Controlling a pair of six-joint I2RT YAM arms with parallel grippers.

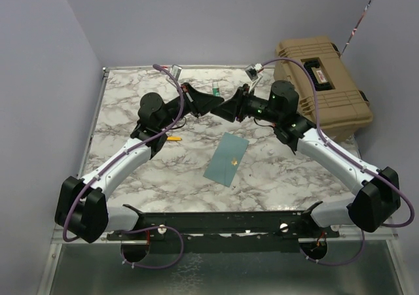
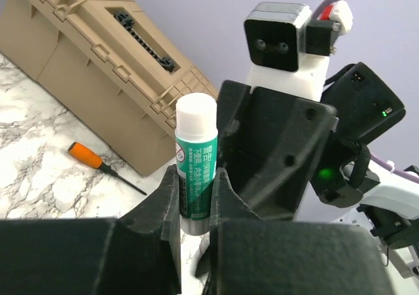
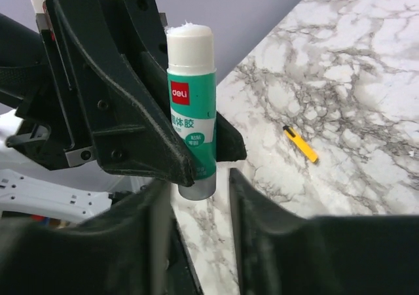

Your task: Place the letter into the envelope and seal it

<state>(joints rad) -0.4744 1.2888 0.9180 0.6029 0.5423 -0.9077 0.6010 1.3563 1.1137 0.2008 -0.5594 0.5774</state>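
Note:
The teal-blue envelope (image 1: 226,157) lies flat at the table's middle, with a small gold sticker (image 1: 234,161) on it. The cream letter is not in view. My left gripper (image 2: 196,200) is shut on a green-and-white glue stick (image 2: 196,157), held upright above the table's back middle. The stick's white cap is on (image 3: 190,46). My right gripper (image 3: 196,207) is open, its fingers on either side of the stick's grey bottom end. In the top view both grippers meet nose to nose, left (image 1: 216,104) and right (image 1: 229,107), behind the envelope.
A tan toolbox (image 1: 324,86) stands at the back right, also in the left wrist view (image 2: 98,59). An orange-handled screwdriver (image 2: 88,156) lies beside it. A yellow tool (image 1: 173,138) lies left of the envelope.

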